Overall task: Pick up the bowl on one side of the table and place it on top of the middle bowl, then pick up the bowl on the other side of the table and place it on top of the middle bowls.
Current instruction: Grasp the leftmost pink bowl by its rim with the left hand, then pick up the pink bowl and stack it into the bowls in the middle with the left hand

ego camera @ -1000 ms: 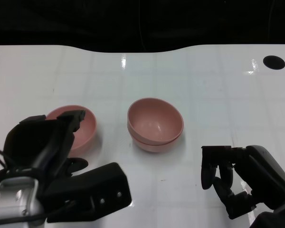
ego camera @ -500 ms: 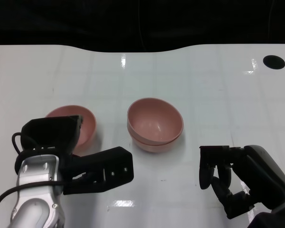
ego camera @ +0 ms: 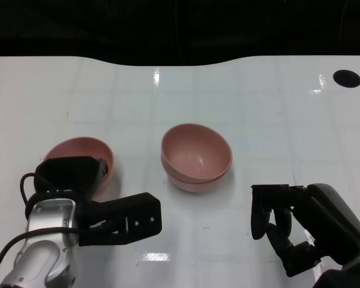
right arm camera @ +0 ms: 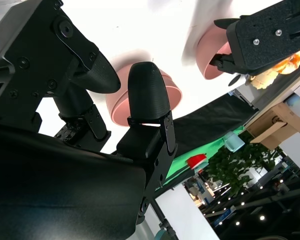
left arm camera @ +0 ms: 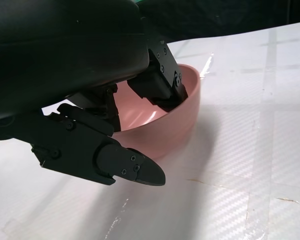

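Head view showing the white table [ego camera: 258,108], now carrying only two sites of pink: the middle stack [ego camera: 195,157], already two bowls nested, sitting unmoved, and the left bowl [ego camera: 78,150] well apart from it. Left bowl looking tilted and shifted slightly nearer the robot than half a second ago, near rim between the left hand's fingers. Left hand having drawn back and now closing on that bowl: in the left wrist view, upper fingers [left arm camera: 162,82] hooking inside the near wall, lower finger lying outside beneath it, so about to grip the rim. Likely meaning the second pickup is under way, with lifting and carrying to the stack left to do. Right hand [ego camera: 288,225] held still above the table at the near right, fingers curled in, holding nothing, barely changed.
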Controlling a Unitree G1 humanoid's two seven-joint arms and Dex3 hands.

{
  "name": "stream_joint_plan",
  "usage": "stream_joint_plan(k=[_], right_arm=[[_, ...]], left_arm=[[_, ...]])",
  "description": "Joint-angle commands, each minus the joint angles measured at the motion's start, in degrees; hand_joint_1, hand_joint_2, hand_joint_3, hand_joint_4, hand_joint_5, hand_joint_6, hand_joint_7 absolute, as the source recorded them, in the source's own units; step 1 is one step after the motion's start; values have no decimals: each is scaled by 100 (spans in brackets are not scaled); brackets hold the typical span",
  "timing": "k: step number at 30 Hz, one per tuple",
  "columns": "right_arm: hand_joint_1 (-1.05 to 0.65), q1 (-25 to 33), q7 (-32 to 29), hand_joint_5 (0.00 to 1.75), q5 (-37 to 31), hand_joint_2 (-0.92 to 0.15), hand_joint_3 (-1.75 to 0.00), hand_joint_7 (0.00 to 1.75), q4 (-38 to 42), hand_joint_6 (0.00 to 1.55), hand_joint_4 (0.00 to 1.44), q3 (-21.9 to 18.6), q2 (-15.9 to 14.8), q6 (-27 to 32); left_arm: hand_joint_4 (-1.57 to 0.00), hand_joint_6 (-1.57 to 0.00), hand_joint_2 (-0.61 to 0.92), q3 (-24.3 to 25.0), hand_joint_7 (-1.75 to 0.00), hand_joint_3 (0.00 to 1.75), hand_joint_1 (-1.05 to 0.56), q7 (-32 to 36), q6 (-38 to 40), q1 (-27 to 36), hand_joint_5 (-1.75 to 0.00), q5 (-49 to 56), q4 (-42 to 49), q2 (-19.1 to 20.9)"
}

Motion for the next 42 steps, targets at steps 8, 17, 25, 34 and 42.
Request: stream_joint_plan(k=[8, 17, 25, 34, 42], right_arm=[[-6, 5, -68, 175, -34, -10, -170, 156, 22, 84, 97, -14, -44, -46], [-5, -8, -52, 175, -22, -9, -171, 155, 26, 84, 97, -1, -39, -28], [-5, -27, -81, 175, 0, -9, -171, 155, 106, 84, 96, -3, -51, -100], [-5, -37, -76, 175, -7, -9, -171, 155, 114, 84, 97, -13, -76, -115], [-7, 25, -27, 175, 21, -10, -169, 155, 90, 85, 96, -9, -119, -120]], left_arm=[[-77, -107, 92, -88, -59, 15, -30, 1203, -1107, -115, -169, -674, 675, 237], [-84, -70, 91, -199, -130, 31, -29, 1216, -856, -72, -175, -551, 156, 453], [-84, -59, 91, -159, -159, 21, -27, 1128, -639, -1, -175, -427, -497, 661], [-82, -65, 86, -3, -143, 21, -23, 823, -545, -23, -175, -509, -1286, 772], [-87, -62, 76, -53, -174, 45, -24, 994, -968, -196, -175, -526, -1612, 659]])
